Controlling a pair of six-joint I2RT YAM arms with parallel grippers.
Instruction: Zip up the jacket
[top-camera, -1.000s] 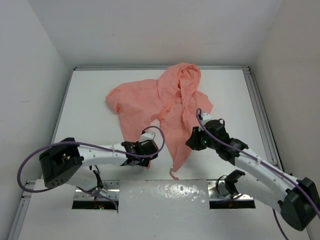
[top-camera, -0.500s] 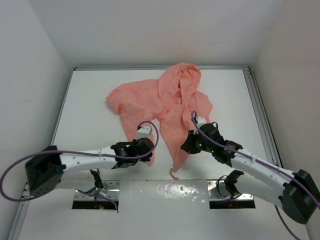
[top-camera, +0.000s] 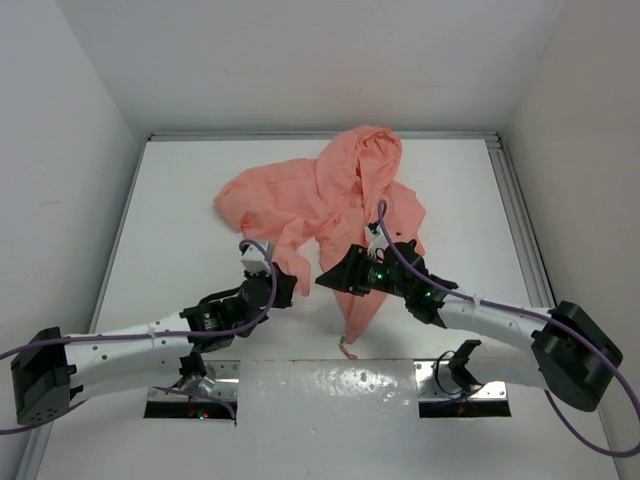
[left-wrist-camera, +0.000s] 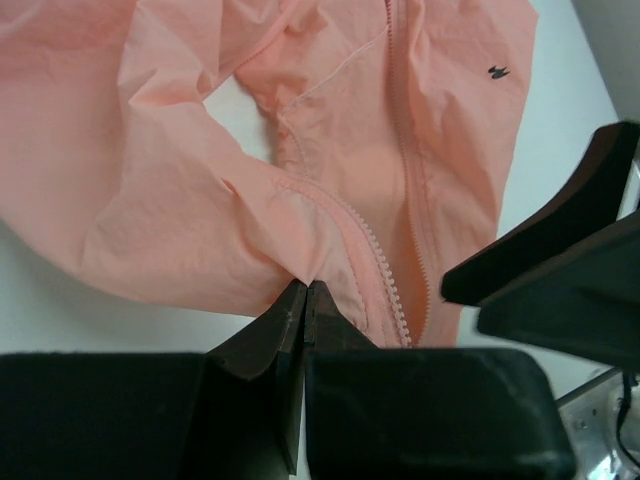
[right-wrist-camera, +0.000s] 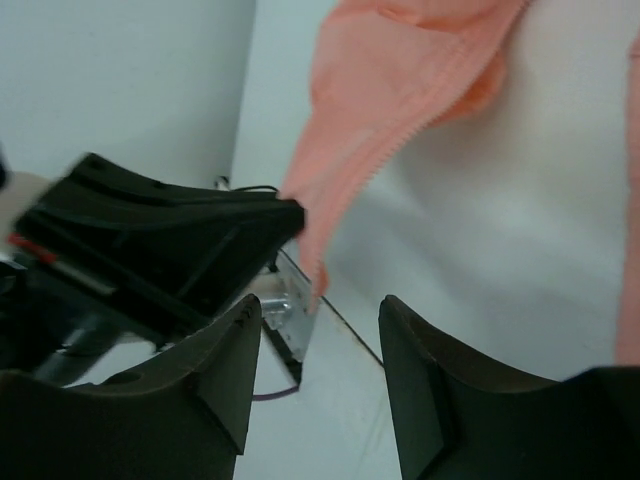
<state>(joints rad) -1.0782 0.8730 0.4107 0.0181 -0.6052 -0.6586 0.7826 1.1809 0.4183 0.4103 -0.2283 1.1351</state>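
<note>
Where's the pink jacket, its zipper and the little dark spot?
jacket (top-camera: 300, 195), top view, on its spread-out body fabric.
zipper (left-wrist-camera: 378, 270), left wrist view, on its teeth.
dark spot (left-wrist-camera: 497, 71), left wrist view, on its middle.

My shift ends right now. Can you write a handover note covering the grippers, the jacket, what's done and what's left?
Left gripper: shut on the jacket, pinching its near hem beside the zipper teeth.
Right gripper: open, holding nothing; a toothed front edge is just ahead of it.
Jacket: on the table, hood at the far side, front open.
Done: one side gripped.
Left: probably grip the other side, then join and zip.
</note>
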